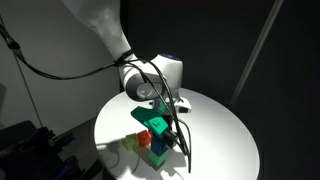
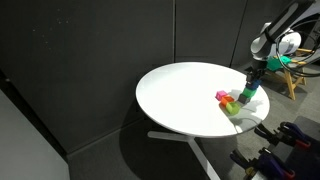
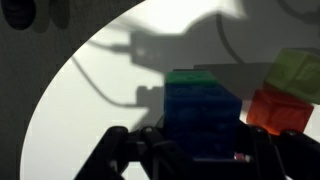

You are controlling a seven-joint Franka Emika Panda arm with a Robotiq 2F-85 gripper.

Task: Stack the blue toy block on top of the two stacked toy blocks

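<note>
The blue toy block (image 3: 203, 115) sits between my gripper's fingers (image 3: 200, 150) in the wrist view, and the pads touch both its sides. In an exterior view the blue block (image 1: 159, 152) is low at the fingertips of the gripper (image 1: 172, 140). The bright green cube (image 1: 153, 121) that tops the two stacked toy blocks is right below it, and the stack's lower cube is under the green one. A sliver of green (image 3: 195, 72) shows past the blue block. In the other exterior view the gripper (image 2: 250, 82) hangs over the blocks (image 2: 246, 95).
An orange-red cube (image 3: 280, 110) and a yellow-green cube (image 3: 296, 68) lie close beside the blue block; they also show in an exterior view (image 1: 143, 140) (image 1: 130, 144). All stand near the edge of the round white table (image 2: 180, 95). Cables hang from the wrist.
</note>
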